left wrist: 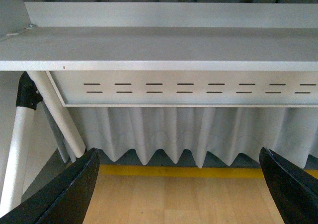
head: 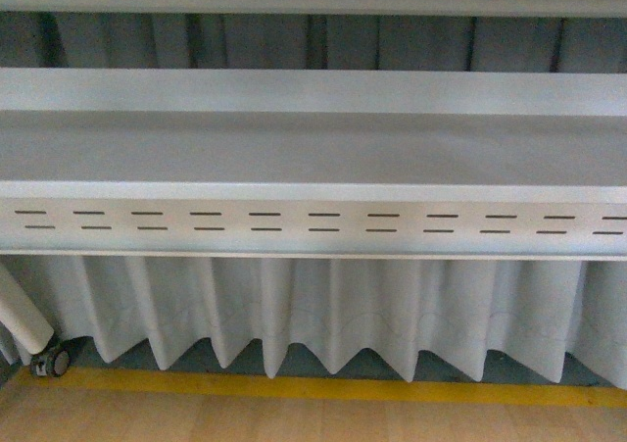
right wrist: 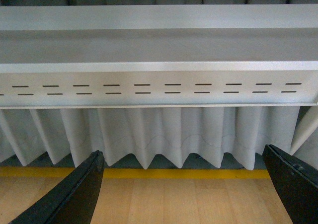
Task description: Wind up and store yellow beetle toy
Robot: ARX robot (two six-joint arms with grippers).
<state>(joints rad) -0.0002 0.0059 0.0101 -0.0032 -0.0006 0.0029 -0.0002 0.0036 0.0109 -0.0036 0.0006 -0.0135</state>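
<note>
The yellow beetle toy shows in none of the three views, so where it lies cannot be told. The left gripper (left wrist: 178, 150) stands wide open and empty, and so does the right gripper (right wrist: 184, 150). Ahead of both and above them runs a grey tabletop (head: 313, 148) with a slotted front panel (head: 313, 221). A pleated curtain (head: 323, 315) hangs beyond the fingertips and a yellow floor line (head: 323, 388) lies below. Judging by this, the task stands at its very start — finding the toy. The next move likely calls for raising the arms until the tabletop's surface comes into sight.
</note>
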